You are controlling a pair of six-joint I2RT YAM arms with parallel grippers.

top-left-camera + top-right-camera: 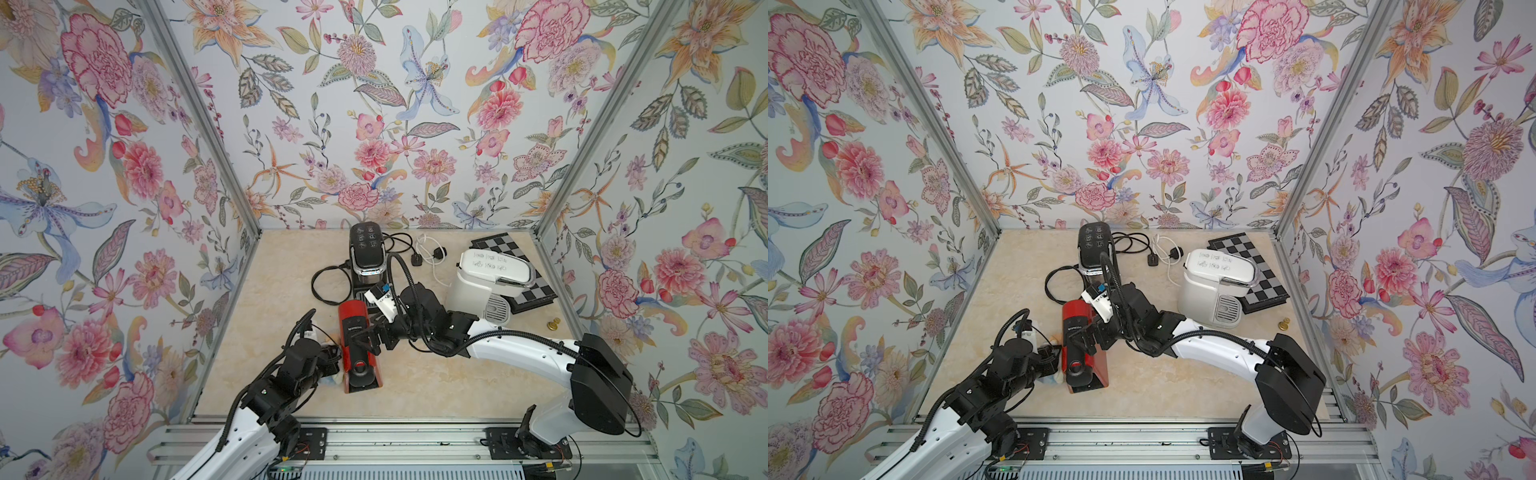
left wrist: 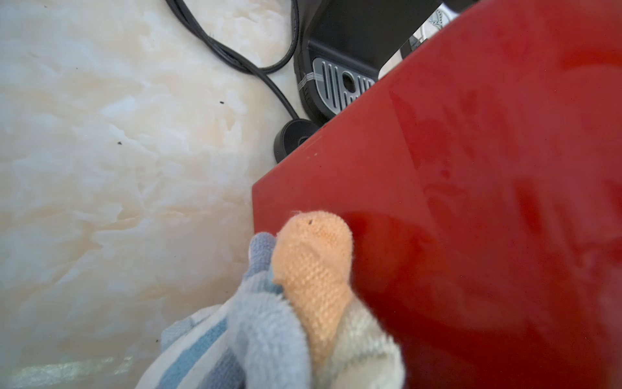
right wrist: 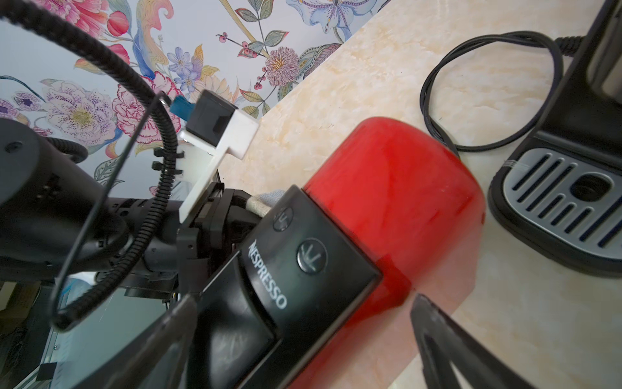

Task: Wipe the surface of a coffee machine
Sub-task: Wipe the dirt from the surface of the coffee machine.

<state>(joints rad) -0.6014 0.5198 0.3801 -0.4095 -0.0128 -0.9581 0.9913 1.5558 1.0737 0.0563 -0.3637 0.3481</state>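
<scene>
A red coffee machine (image 1: 359,353) stands on the marble-look desk (image 1: 436,386) between the robot's two pincers. Its glossy side panel faces the left pincer (image 1: 330,358), which is clamped on a bunched striped cloth (image 2: 303,286). The cloth's peach-coloured fold presses against that red side near one corner, close to the desk, which suggests the wipe is under way along the panel's edge with much of the gloss left to cover. From the opposite side the right pincer (image 1: 368,341) reaches over the machine's black top, jaws spread wide with the lettered lid between them. It appears set there to steady the machine against the cloth's push, though whether its fingers actually touch cannot be told. Just beyond the right pincer a black coffee machine (image 1: 365,253) stands close behind the red one, its cord (image 1: 328,286) looped on the desk, which likely leaves little room for a sweep round the back. Farther off on the right pincer's outer side, well apart from the work, a white coffee machine (image 1: 486,278) sits partly over a chessboard (image 1: 498,243), near a small brass-coloured piece (image 1: 553,324).
</scene>
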